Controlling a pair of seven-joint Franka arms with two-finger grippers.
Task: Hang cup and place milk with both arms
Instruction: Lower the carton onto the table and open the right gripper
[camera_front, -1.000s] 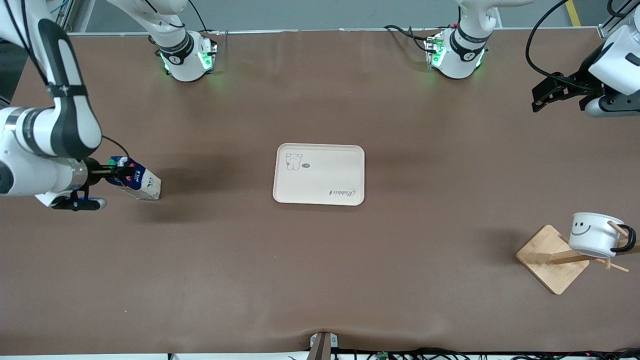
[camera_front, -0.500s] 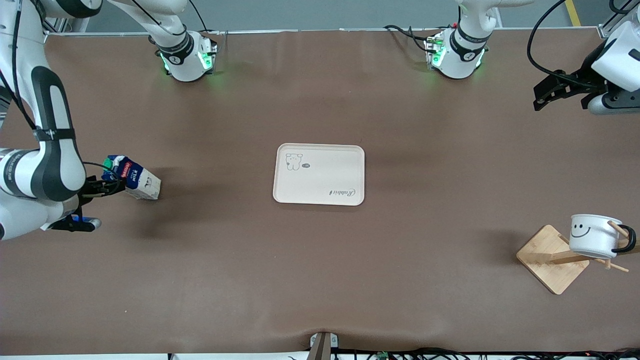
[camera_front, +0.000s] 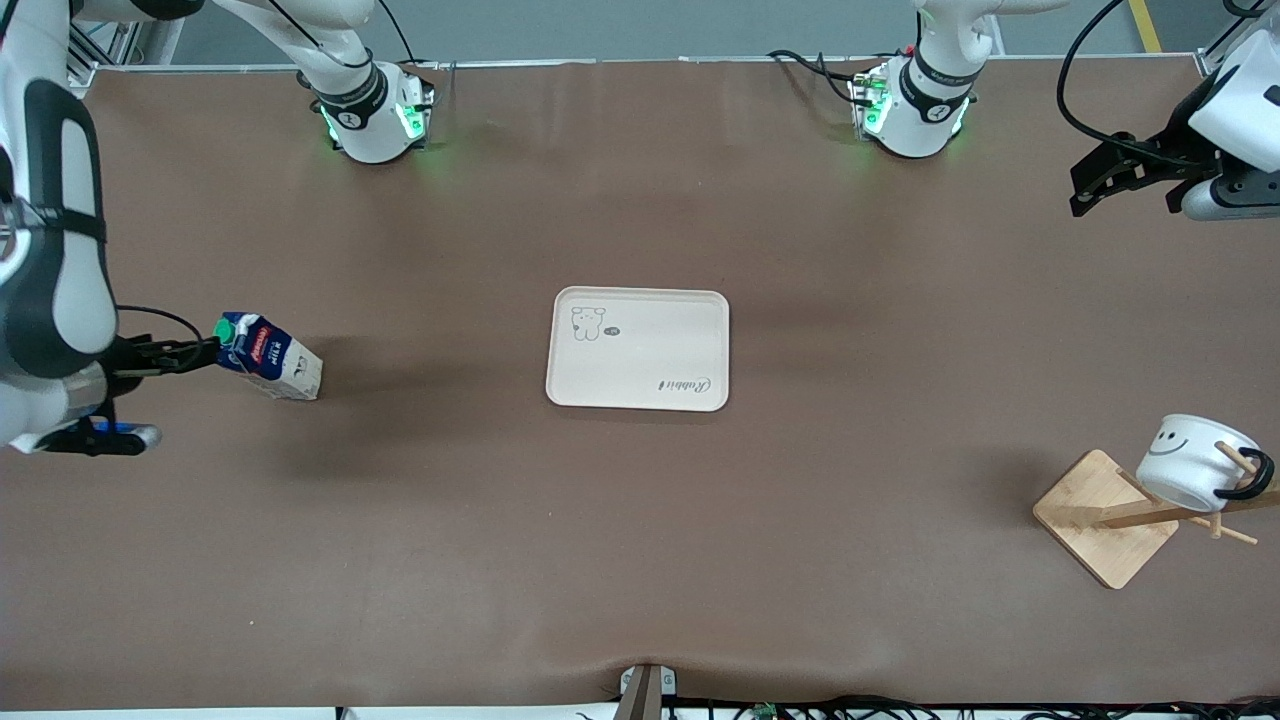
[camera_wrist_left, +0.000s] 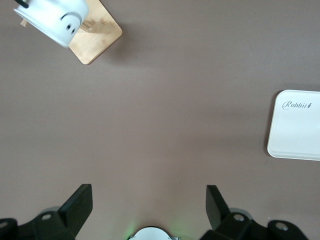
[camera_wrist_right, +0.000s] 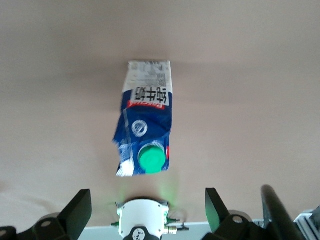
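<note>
White cup (camera_front: 1192, 462) hangs on the wooden rack (camera_front: 1108, 517); milk (camera_front: 268, 356) stands off the tray (camera_front: 638, 348). Left gripper (camera_front: 1098, 185) and right gripper (camera_front: 180, 352) both gape, empty.

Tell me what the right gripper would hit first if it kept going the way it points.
Probably the milk carton: the open right gripper points at its green-capped top, fingers apart, though the gap between them is unclear.

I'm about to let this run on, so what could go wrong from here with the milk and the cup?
1. The milk stands on the table toward the right arm's end, not on the tray. The right gripper is open beside its top, so a sideways brush could tip it.
2. The cup hangs tilted by its handle on a peg of the wooden rack; it might slip off. The left gripper is open, well away, and could not catch it.
</note>
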